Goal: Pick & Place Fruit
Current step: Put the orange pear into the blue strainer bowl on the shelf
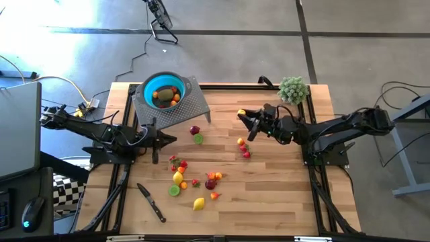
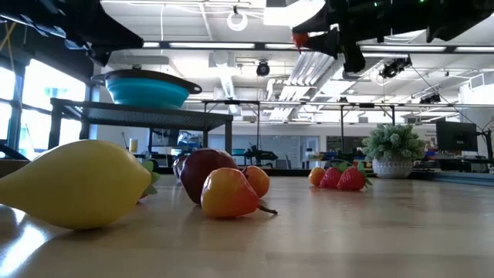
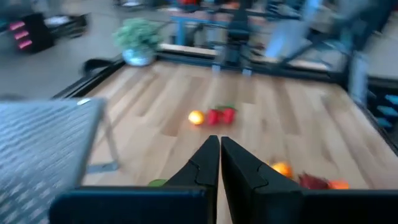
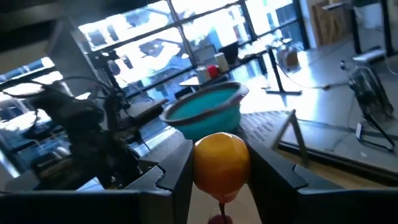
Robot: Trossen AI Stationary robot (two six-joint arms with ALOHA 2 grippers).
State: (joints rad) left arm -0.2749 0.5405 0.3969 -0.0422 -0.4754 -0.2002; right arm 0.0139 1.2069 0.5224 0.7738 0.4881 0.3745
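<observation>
Transport step, we reckon. From above, the right gripper (image 1: 242,115) at upper centre carries an orange fruit (image 1: 241,112) toward the teal bowl (image 1: 162,91) upper left; next it must travel over the rim and let go. The left gripper (image 1: 171,139) waits mid-left, jaws together. Wrist view: jaws clamped on the round, glossy fruit (image 4: 221,160).

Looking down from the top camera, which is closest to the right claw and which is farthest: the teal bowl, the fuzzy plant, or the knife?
From the right claw, holding a yellow-orange fruit:
1. Fuzzy plant, at the table's back edge, right side.
2. Teal bowl, on the grey rack at back left.
3. Knife, front left.
</observation>
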